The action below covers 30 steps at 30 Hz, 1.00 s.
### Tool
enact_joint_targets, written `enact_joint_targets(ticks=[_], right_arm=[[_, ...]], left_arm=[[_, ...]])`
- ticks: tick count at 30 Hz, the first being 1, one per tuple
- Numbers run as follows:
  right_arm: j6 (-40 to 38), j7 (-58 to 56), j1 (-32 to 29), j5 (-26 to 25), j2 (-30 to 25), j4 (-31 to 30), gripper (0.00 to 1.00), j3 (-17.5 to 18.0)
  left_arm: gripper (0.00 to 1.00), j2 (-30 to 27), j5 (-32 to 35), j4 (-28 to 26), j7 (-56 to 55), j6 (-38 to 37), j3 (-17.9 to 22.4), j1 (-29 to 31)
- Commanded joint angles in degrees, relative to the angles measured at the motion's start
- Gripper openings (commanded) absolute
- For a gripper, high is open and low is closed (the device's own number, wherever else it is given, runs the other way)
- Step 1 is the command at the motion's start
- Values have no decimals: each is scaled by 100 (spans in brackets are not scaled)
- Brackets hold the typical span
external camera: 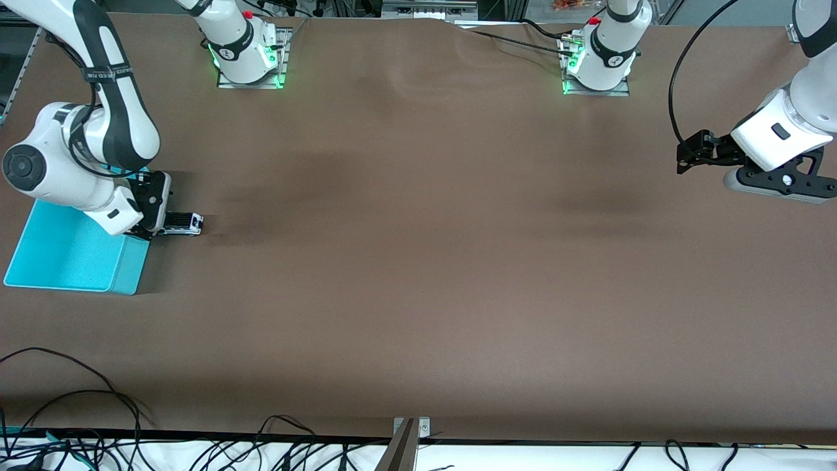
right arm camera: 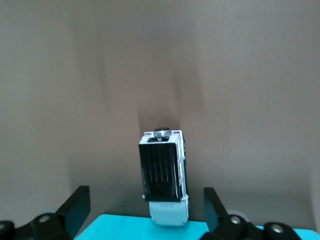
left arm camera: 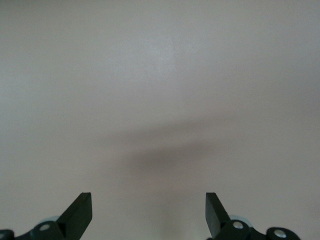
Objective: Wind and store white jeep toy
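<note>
Right gripper, fingers apart, approaches white jeep toy beside turquoise bin, poised to grasp; left gripper waits, fingers apart.

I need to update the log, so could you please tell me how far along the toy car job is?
Nothing looks stored yet: the toy car sits on the table beside the turquoise bin. The right pincer approaches it open, not gripping. The left pincer waits, open, over bare table. Gripping and binning remain.
</note>
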Motion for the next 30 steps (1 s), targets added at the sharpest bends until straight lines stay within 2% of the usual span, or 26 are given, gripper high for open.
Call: enact_joint_targets(ticks=[1,15,17,20,23,25,27,30], right_arm=[[842,-390,-157,113,82,-470,100,20],[1713,-751,-193,245,689,-470,100,46],[1731,-751,-193,245,689,-470,87,55],[1705,-751,-184,245,681,-461,53,107],[1678,-751,-184,245,663,-444,27,169],[1617,-751,-184,245,637,-444,13,187],[1503,-742,-175,245,576,-418,4,204],[1205,-707,-175,254,426,-295,4,318]], left_arm=[[100,104,-112,187,-27,-84,43,-66],[100,104,-112,178,-27,-84,43,-57],[100,104,-112,178,-18,-84,43,-57],[100,104,-112,178,-27,-84,43,-57],[100,104,-112,178,-27,-84,43,-66],[100,104,-112,178,-27,-84,43,-66],[100,104,-112,178,-36,-84,43,-66],[100,104,-112,178,-88,-93,34,-66]])
